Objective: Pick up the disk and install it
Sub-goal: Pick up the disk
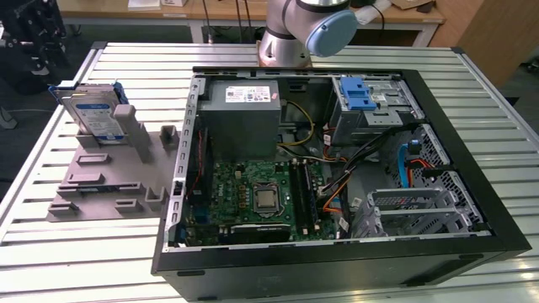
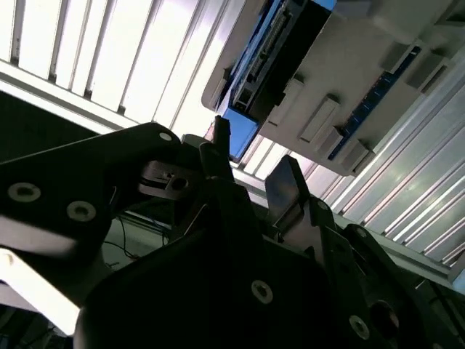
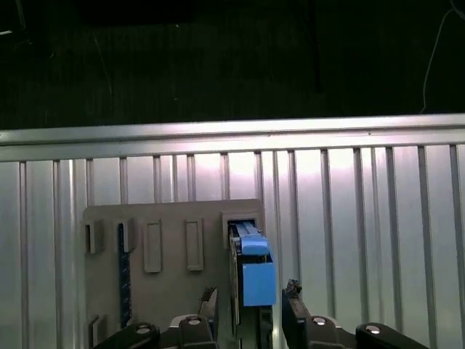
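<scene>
With hand (image 3: pixel 251 292) spread above upright disk (image 3: pixel 256 275), low centre of frame: descend squarely, pinch flat faces evenly.

Item one: ribbed metal tabletop (image 3: pixel 363 218), its far edge meeting a dark background.
Item two: grey holder plate (image 3: pixel 171 291) lying on the tabletop, with several upright tabs.
Item three: the disk (image 3: pixel 245 240), standing on edge in the plate, its blue bracket (image 3: pixel 259 283) facing my camera.
Item four: thin blue strip (image 3: pixel 123 276) in another slot, well apart from the disk.
Item five: my pincer (image 3: pixel 252 294), fingertips (image 3: pixel 293 291) spread to either side of the disk. I think they stand just clear of it, though shadow hides any contact.
</scene>
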### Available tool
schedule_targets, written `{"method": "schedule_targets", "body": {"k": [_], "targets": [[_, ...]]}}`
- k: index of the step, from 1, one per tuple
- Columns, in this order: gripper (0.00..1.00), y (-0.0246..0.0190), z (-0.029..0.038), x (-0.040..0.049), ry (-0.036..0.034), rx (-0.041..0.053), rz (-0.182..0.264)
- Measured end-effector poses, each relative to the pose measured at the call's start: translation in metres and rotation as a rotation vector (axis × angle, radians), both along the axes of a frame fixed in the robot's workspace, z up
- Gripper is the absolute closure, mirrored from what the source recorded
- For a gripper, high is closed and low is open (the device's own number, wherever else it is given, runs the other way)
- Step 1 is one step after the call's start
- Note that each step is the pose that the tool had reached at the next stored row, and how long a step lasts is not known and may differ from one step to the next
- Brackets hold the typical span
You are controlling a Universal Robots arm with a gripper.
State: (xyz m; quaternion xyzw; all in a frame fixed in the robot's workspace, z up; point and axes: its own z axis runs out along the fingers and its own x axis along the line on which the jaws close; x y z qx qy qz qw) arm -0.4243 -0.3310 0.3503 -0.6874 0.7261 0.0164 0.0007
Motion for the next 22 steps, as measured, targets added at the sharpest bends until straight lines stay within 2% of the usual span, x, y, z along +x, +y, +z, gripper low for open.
{"method": "schedule_targets", "body": {"k": [4,13,14,15,22], "targets": [[0.53,0.0008,-0.0068,-0.001,-0.0016,-0.0016,0.0],[0.53,0.0041,-0.0125,-0.0058,-0.0044,-0.0021,0.0],[0.52,0.0052,-0.0179,-0.0062,-0.0048,-0.0034,0.0],[0.45,0.0055,-0.0192,-0.0062,-0.0048,-0.0035,0.0],[0.45,0.006,-0.0314,-0.0064,-0.0088,-0.0059,0.001]]}}
